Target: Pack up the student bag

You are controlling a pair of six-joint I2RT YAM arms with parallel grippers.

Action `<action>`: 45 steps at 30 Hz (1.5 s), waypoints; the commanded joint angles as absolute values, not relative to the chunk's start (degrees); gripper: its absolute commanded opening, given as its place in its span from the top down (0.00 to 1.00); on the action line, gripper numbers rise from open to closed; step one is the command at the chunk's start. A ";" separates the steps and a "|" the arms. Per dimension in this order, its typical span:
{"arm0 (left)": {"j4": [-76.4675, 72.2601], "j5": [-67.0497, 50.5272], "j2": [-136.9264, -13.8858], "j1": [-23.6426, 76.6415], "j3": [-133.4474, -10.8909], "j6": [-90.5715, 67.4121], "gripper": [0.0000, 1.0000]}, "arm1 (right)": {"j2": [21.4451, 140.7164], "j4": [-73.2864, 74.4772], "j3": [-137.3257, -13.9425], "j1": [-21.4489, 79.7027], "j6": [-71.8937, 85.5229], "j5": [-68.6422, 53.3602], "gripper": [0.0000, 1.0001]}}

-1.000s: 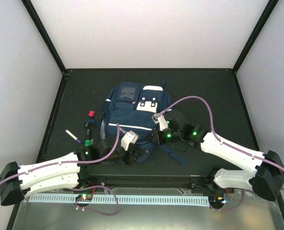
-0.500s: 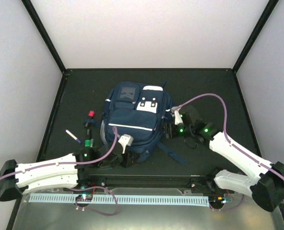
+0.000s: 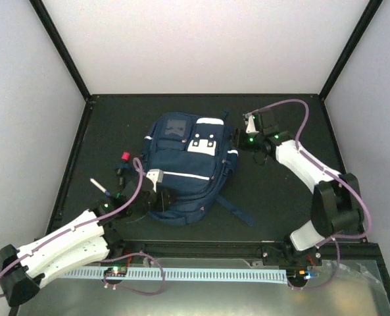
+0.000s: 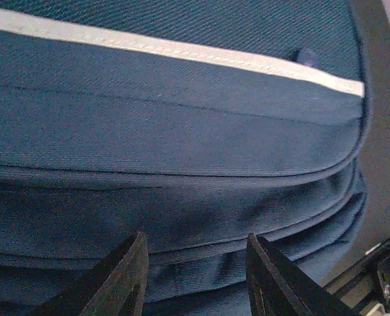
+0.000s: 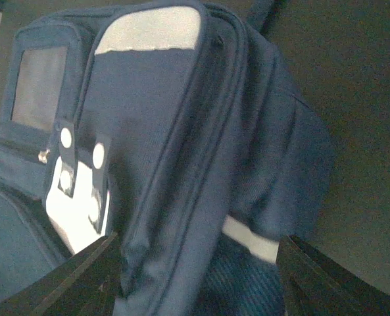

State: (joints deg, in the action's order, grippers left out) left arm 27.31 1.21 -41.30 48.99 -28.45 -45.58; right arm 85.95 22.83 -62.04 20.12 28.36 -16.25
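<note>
The student bag lies flat mid-table: navy with thin white stripes and a white buckle patch. No opening shows. My left gripper is open and empty at the bag's near-left side. In the left wrist view the bag fills the frame beyond the gripper, whose jaws stand apart. My right gripper is open and empty at the bag's far-right edge. In the right wrist view the gripper has its jaws wide over the bag's side.
Left of the bag lie a red-capped marker, a white pen and a green-capped item partly hidden by my left arm. A bag strap trails to the near right. Black frame posts stand at the table's corners.
My right arm swung away from the bag's near-right side to its far-right edge. My left gripper moved from the bag's near edge up along its left side.
</note>
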 commanded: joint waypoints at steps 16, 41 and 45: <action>8.46 -13.82 -52.96 32.71 -24.16 -38.84 0.60 | 101.07 13.87 -70.95 19.38 33.75 -30.01 0.86; 16.59 -16.71 -52.70 43.53 -39.44 -24.97 0.59 | 67.16 16.61 -45.38 10.63 40.13 -15.42 0.98; 14.09 -13.49 -46.47 50.62 -32.39 -35.05 0.59 | 67.38 15.28 -45.18 10.66 40.09 -18.25 0.98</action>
State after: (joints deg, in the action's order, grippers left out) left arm 14.09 -17.85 -50.04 45.56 -37.36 -26.57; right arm 67.77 17.26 -44.71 10.41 39.97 -14.50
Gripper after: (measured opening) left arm 0.409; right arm 0.103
